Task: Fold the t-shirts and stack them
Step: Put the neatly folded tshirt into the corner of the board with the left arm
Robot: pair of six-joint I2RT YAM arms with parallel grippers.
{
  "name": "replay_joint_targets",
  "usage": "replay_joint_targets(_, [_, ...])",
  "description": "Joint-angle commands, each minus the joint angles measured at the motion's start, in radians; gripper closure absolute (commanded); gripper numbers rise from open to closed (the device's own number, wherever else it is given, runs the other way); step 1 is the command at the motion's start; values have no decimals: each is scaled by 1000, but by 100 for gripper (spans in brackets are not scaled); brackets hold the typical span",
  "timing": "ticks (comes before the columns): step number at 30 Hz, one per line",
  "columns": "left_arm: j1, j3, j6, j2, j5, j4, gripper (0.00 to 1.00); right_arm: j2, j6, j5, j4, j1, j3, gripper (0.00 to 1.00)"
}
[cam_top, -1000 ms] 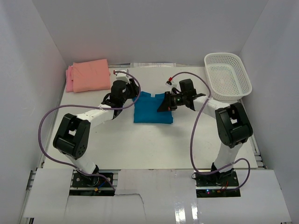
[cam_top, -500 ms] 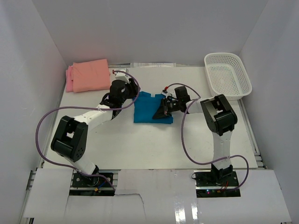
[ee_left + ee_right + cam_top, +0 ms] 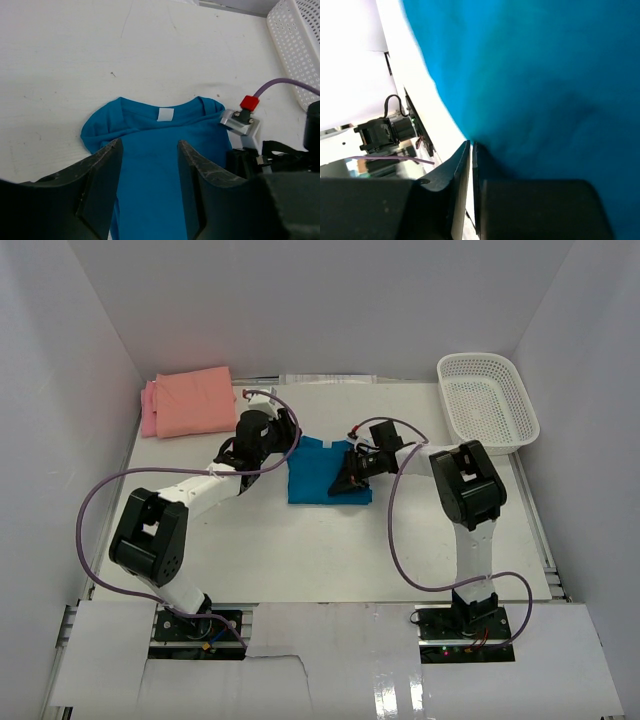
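Observation:
The teal-blue t-shirt point(image 3: 315, 480) lies partly folded at the table's middle; in the left wrist view point(image 3: 160, 160) its white neck label point(image 3: 165, 114) faces up. My left gripper point(image 3: 284, 444) is open, its fingers point(image 3: 105, 175) spread well above the shirt's left part. My right gripper point(image 3: 342, 480) lies low on the shirt's right side, jaws closed to a thin slit at the cloth's edge point(image 3: 471, 144); teal cloth point(image 3: 545, 75) fills that view. A folded salmon-orange shirt point(image 3: 195, 400) lies on a pink one point(image 3: 148, 410) at the back left.
A white mesh basket point(image 3: 487, 405) stands at the back right, also in the left wrist view point(image 3: 295, 45). White walls close in the table on three sides. Purple cables loop from both arms.
My right gripper has moved left and down onto the shirt's right side. My left gripper has barely shifted. The shirt's outline is nearly the same.

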Motion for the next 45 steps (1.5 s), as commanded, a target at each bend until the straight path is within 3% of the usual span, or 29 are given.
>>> replay_joint_targets(1, [4,74,-11,0,13,-85,41,-126,-36,45,-34,-5,24,87])
replay_joint_targets(3, [4,94,-38,18,-19,-155,28,-195,-42,42,-43,-5,23,80])
replay_joint_targets(4, [3,92,-54,22,-41,-175,24,-213,-51,42,-66,-6,21,68])
replay_joint_targets(5, [9,81,-69,21,-48,-170,17,-254,-70,47,-78,-6,20,64])
replay_joint_targets(8, [32,39,-109,18,-1,-176,7,-348,-102,117,-121,-9,-6,57])
replay_joint_targets(15, [64,87,-135,151,56,-270,7,-511,-162,270,-204,-22,-45,54])
replay_joint_targets(32, [64,259,-120,433,183,-330,18,-612,-202,321,-267,-48,-72,51])
replay_joint_targets(37, [64,302,-95,476,183,-377,34,-618,-203,315,-266,-51,-81,51])
replay_joint_targets(38, [64,305,-86,491,203,-380,45,-621,-203,310,-264,-52,-84,51])
replay_joint_targets(41, [64,318,-78,508,235,-393,61,-631,-203,310,-264,-54,-88,51])
replay_joint_targets(42, [64,327,-75,519,261,-403,78,-634,-203,310,-266,-55,-88,51])
replay_joint_targets(44, [64,339,-69,533,301,-414,100,-640,-203,309,-266,-59,-89,50])
replay_joint_targets(45, [64,345,-66,533,312,-416,100,-644,-203,309,-266,-59,-89,50])
